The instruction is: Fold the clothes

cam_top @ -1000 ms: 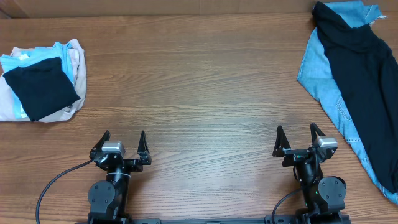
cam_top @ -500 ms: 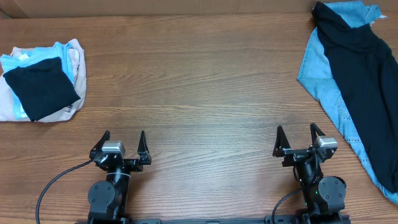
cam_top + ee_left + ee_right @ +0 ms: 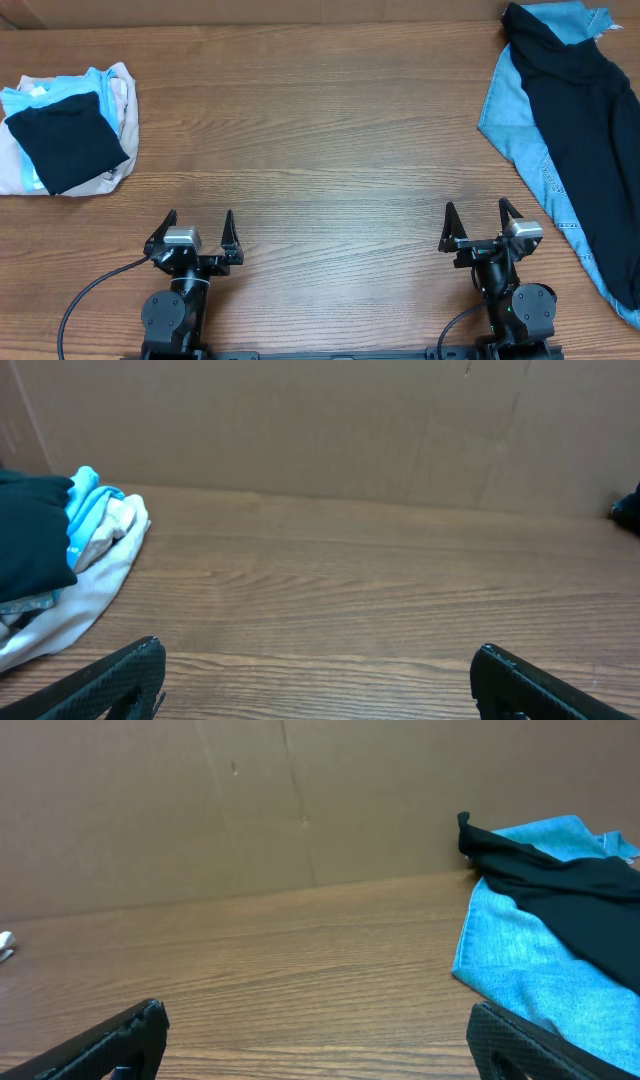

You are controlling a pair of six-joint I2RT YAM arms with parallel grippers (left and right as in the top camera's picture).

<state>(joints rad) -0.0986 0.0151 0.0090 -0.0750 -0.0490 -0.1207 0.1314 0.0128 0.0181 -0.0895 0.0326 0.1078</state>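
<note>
Black T-shirt point(image 3: 590, 130) spread over denim point(image 3: 506, 120)

No visible change since a second ago

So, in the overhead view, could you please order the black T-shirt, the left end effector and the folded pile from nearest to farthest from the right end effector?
1. black T-shirt, to the right of the right end effector.
2. left end effector, along the near edge, leftward.
3. folded pile, far left.
</note>
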